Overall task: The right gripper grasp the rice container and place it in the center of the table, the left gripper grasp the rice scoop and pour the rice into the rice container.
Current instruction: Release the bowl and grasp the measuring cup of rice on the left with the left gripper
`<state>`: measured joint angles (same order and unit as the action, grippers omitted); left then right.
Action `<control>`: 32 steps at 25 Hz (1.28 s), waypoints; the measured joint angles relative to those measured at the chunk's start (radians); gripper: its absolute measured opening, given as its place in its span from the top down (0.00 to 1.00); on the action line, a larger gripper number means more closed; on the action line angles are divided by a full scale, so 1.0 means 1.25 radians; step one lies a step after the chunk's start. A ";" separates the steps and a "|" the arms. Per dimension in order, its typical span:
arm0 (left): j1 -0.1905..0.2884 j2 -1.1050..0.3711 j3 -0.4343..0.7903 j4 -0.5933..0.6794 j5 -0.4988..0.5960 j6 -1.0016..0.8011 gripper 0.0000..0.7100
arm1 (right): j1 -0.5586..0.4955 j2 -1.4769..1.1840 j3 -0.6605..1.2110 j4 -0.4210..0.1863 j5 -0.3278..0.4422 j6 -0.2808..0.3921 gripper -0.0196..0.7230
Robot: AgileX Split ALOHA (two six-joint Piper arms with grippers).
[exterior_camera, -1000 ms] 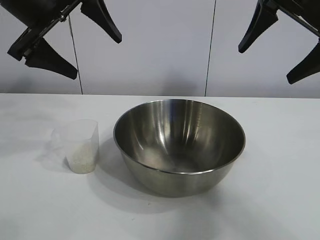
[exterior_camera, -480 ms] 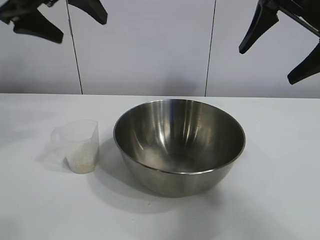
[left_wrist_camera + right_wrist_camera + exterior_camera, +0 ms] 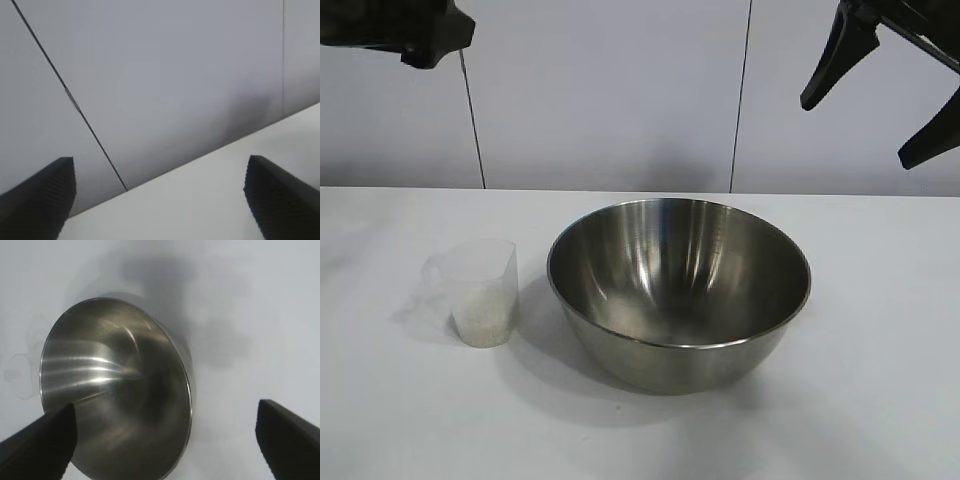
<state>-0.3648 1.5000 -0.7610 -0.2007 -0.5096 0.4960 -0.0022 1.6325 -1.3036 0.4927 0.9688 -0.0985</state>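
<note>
Bowl point(image 3: 678, 290) sits mid-table with the scoop point(image 3: 480, 292) just beside it, both grippers high, spread wide and empty; left gripper point(image 3: 160, 200) should come down and reach the scoop from the side, keeping it level

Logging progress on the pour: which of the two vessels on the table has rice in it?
The rice scoop, the small clear cup left of the bowl, holds the rice. The steel rice container looks empty.
</note>
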 joint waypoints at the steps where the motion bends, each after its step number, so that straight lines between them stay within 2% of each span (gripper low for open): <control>1: 0.000 0.002 0.021 0.000 -0.048 -0.004 0.08 | 0.000 0.000 0.000 -0.002 0.000 0.000 0.07; 6: 0.000 0.048 0.190 -0.003 -0.387 -0.060 0.08 | 0.000 0.000 0.000 -0.006 0.000 -0.001 0.07; 9: 0.006 0.094 0.265 -0.010 -0.481 -0.126 0.08 | 0.000 0.000 0.000 -0.008 0.000 -0.001 0.07; 13: 0.007 0.168 0.332 -0.023 -0.496 -0.147 0.08 | 0.000 0.000 0.000 -0.008 0.000 -0.001 0.07; 18: 0.009 0.236 0.369 -0.023 -0.496 -0.150 0.08 | 0.000 0.000 0.000 -0.014 0.000 -0.001 0.07; 32: 0.009 0.380 0.381 0.023 -0.510 -0.165 0.08 | 0.000 0.000 0.000 -0.020 0.000 -0.002 0.07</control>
<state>-0.3536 1.9748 -0.2849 -0.1725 -1.1476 0.2894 -0.0022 1.6325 -1.3036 0.4676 0.9688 -0.1006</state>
